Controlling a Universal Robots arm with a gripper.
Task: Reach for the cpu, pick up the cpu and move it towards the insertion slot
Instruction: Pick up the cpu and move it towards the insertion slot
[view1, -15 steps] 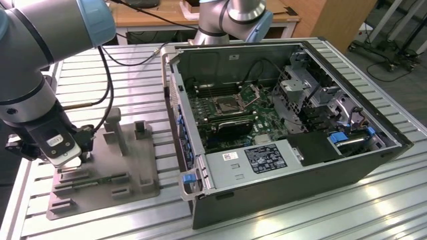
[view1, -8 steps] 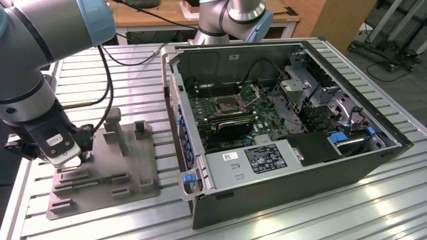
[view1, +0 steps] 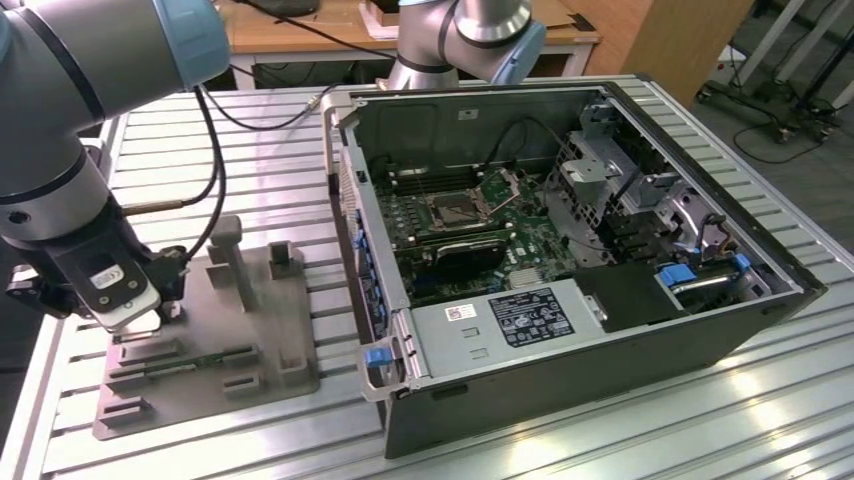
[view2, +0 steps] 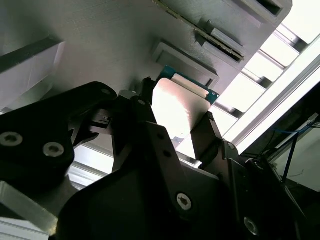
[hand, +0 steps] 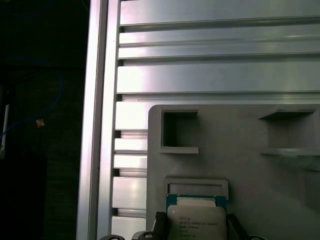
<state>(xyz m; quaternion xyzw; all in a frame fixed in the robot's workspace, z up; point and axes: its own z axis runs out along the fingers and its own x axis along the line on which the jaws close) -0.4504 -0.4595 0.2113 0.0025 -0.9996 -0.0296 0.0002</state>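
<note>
Second wrist view: we see the tool (view2: 177, 117) clamped on two edges of the cpu (view2: 175, 102), close by the tray (view2: 100, 35); the slot (view1: 458, 209) is well apart.

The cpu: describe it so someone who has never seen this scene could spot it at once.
On the slatted table, at the exterior view's left of the open computer case, lies a grey plastic tray. At its side away from the case the gripper is shut on the cpu: a flat square chip, silvery top, green edge, unlike the tray's grey raised blocks.
</note>
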